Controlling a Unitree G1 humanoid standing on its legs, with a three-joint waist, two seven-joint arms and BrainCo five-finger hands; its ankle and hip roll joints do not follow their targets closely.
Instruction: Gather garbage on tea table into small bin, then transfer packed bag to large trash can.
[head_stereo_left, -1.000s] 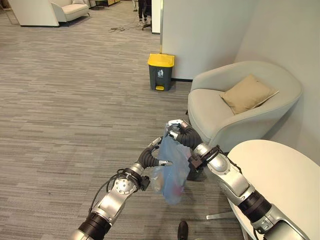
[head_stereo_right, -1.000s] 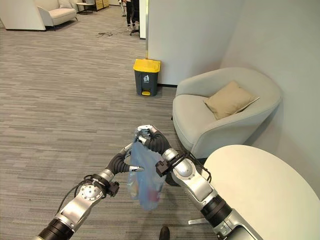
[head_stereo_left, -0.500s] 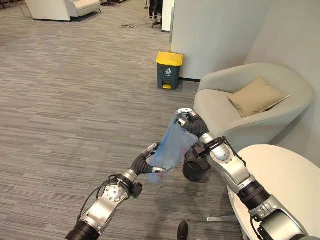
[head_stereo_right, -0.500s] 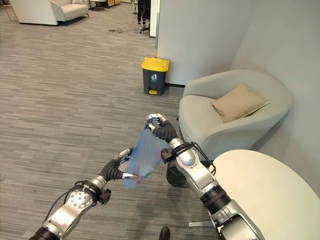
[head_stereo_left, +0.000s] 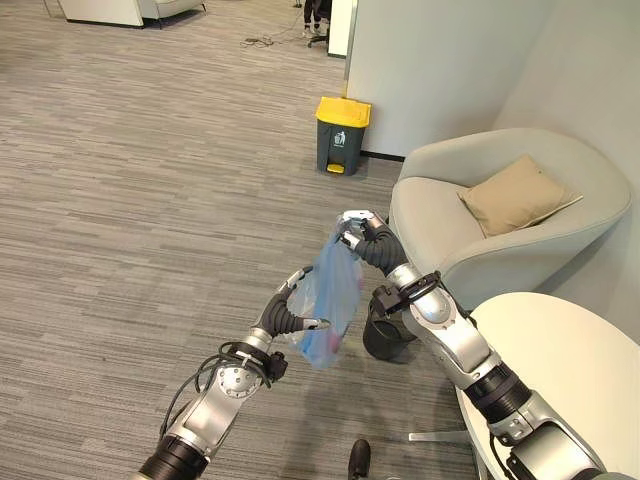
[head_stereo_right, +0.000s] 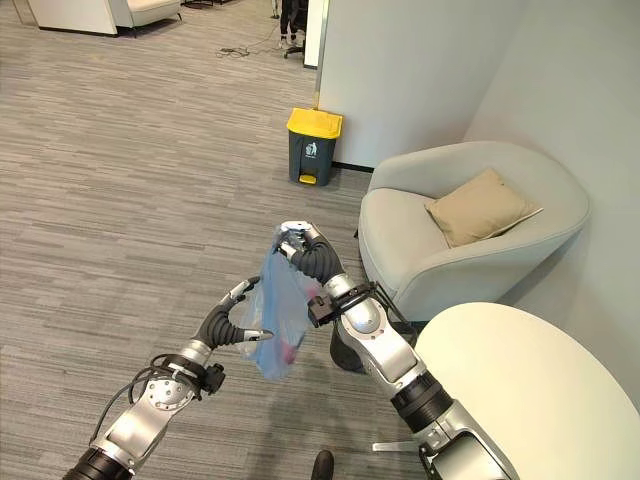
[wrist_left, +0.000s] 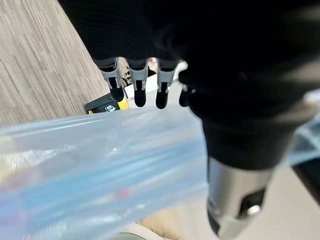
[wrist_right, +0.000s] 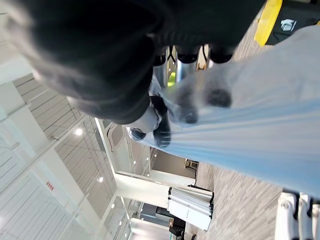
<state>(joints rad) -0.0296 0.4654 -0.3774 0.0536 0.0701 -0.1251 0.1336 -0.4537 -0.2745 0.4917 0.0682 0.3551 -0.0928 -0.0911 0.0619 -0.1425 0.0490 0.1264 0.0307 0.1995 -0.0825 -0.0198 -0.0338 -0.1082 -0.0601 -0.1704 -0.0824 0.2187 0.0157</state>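
A pale blue translucent trash bag with garbage in its bottom hangs in the air over the floor. My right hand is shut on its gathered top, the plastic pinched under the thumb. My left hand is at the bag's lower left side, open, with straight fingers and thumb on either side of the plastic. The large trash can, dark grey with a yellow lid, stands far ahead by the wall. The small black bin sits on the floor behind my right forearm.
A light grey armchair with a tan cushion stands to the right. The round white tea table is at the lower right. Open wood-look floor stretches between me and the trash can.
The view has shifted. The bag swung left toward my left hand and hangs a little higher; my left hand is against its lower side. The right hand's hold is unchanged.
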